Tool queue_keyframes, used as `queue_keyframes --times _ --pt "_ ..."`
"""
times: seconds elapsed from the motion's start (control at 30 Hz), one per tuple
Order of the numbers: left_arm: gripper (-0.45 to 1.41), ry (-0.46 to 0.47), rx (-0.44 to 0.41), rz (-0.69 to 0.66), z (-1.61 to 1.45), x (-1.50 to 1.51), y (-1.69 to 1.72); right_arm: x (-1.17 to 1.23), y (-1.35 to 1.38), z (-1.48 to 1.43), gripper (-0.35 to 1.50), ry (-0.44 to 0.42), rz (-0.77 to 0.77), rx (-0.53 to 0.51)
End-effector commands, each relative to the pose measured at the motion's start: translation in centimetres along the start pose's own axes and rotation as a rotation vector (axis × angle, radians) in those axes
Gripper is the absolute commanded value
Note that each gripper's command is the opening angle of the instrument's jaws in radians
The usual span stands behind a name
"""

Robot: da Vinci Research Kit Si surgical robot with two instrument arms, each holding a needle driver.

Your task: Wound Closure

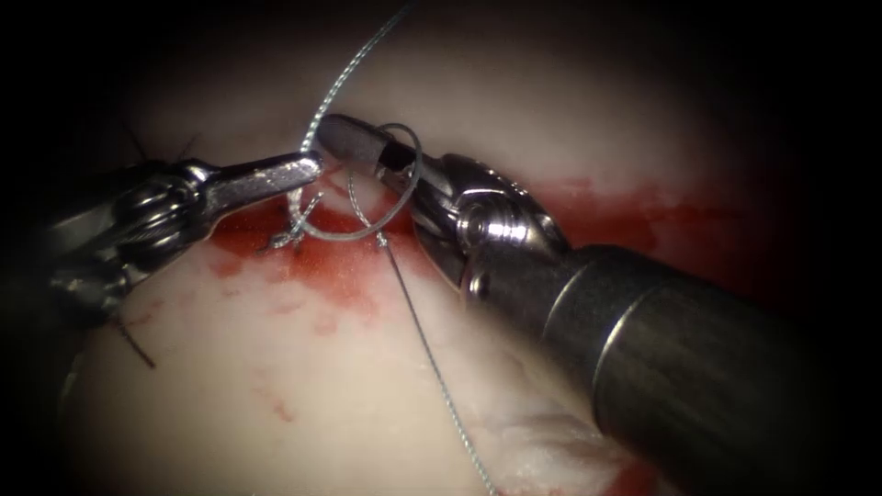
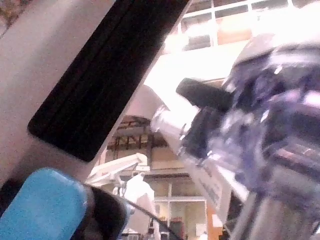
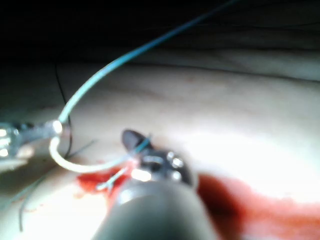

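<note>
Here the left hand [image 1: 308, 167] comes in from the picture's left, its slim bright jaws pressed together on the thread [image 1: 354, 62] just where that strand climbs away up and to the right. Below its tip a short twisted length of thread drops to a knot [image 1: 292, 234] lying on the red fluid [image 1: 340, 262] at the cut [image 1: 266, 230].

The right hand [image 1: 344, 140] reaches in from the lower right, its dark tip almost meeting the left hand's tip above the cut. A loop of thread is wound around its jaws — the loop curves down from the knot side, sweeps under the tool and rises over its neck. Whether those jaws are spread or pressed together I cannot tell, nor whether they pinch anything. Another strand leaves the loop and runs down across the pale tissue [image 1: 276, 367] toward the lower edge.

In the right wrist view the right hand [image 3: 131, 139] shows as a dark tip with thread [image 3: 107, 65] across it, and the left hand [image 3: 50, 128] pinches the strand where it bends into a pale arc over the red fluid [image 3: 240, 200].

Short dark cut ends of thread [image 1: 136, 342] stick out of the tissue on the left. I cannot make out the needle.
</note>
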Motion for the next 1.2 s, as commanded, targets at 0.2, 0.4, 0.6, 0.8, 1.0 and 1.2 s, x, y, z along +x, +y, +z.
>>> queue_keyframes --times 0.2,0.4,0.6,0.8,1.0,1.2 --pt "-0.45 0.046 -0.074 -0.064 -0.04 -0.02 0.16 0.13 -0.04 0.16 -0.35 0.025 0.131 0.203" --pt "-0.45 0.116 -0.232 0.014 -0.19 -0.06 0.47 0.27 -0.24 0.05 -0.35 -0.055 0.205 0.365" --pt "-0.45 0.072 -0.291 0.061 -0.21 -0.20 0.70 0.27 -0.35 -0.07 -0.35 -0.208 0.232 0.439" --pt "-0.45 0.145 -0.262 0.075 -0.10 0.00 0.78 0.23 -0.39 0.00 -0.35 -0.179 0.133 0.498" --pt "-0.45 0.178 -0.248 0.056 -0.04 0.15 0.70 0.23 -0.37 0.06 -0.35 -0.138 0.083 0.444" --pt "-0.45 0.132 -0.286 0.064 -0.06 -0.17 0.60 0.31 -0.45 -0.17 -0.35 -0.250 0.073 0.417"
